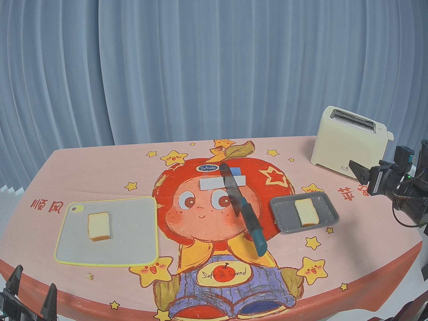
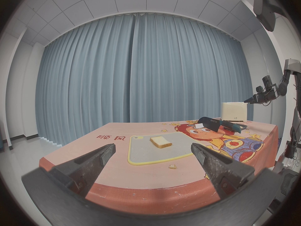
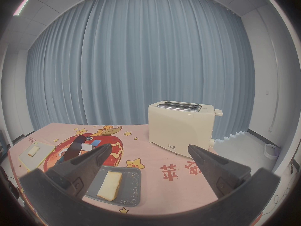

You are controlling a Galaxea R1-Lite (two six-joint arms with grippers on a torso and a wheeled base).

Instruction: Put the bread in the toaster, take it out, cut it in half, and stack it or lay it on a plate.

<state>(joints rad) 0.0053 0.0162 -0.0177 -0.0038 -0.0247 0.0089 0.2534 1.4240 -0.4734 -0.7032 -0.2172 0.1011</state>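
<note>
Bread lies in two pieces: one [image 1: 99,226] flat on the cutting board [image 1: 129,241] at your left, the other [image 1: 306,211] in the grey plate [image 1: 281,210] at your right, so I judge one half plated and one left to move. Between them the knife [image 1: 243,208] rests with its blade on a small white block [image 1: 209,183], probably for easy pickup. The toaster [image 1: 350,141] stands behind the plate. Your left gripper [image 1: 35,276] and right gripper [image 3: 149,146] hang spread wide, holding nothing, off the counter [image 1: 89,174].
</note>
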